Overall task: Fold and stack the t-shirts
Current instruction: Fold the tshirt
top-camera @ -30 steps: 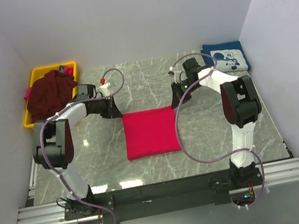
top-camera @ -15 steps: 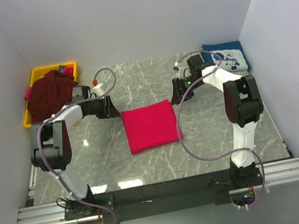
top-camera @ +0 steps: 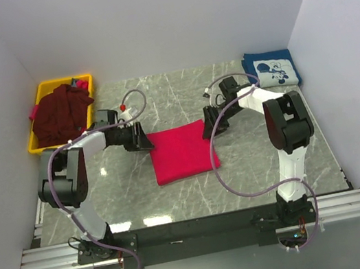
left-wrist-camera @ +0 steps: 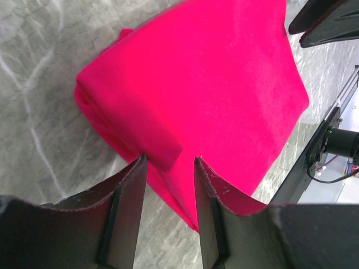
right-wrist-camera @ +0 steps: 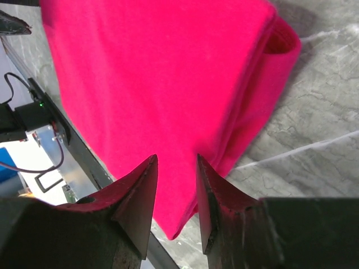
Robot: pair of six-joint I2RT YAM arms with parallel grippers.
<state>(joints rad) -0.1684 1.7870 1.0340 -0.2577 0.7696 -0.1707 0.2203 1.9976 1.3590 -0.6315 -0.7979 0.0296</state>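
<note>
Overhead, shows the crimson-red t-shirt [top-camera: 182,153] folded to a rough square in the middle of the grey marble table [top-camera: 181,99], sitting slightly askew. Finds the left gripper [top-camera: 143,141] at its far left corner and the right gripper [top-camera: 209,126] at its far right corner, both low at the cloth. Places the navy t-shirt [top-camera: 272,71], folded with its white print up, at the far right corner of the table, well apart from the red one. Shows the maroon t-shirt [top-camera: 61,113] heaped loosely in the yellow bin [top-camera: 33,146] at the far left, draped over one rim.

Next, from the left wrist: looks down across the crimson-red t-shirt [left-wrist-camera: 202,84], its layered edge at the left against the marble. Has the left gripper [left-wrist-camera: 168,168] open over the shirt's near edge, red cloth filling the narrow gap between the dark fingers [left-wrist-camera: 130,196].

Lastly, from the right wrist: much the same, mirrored. Shows the crimson-red t-shirt [right-wrist-camera: 151,73] with a rounded fold at upper right, resting on the marble. Has the right gripper [right-wrist-camera: 176,171] part open over the near edge, fabric running down between the fingers [right-wrist-camera: 210,193].
</note>
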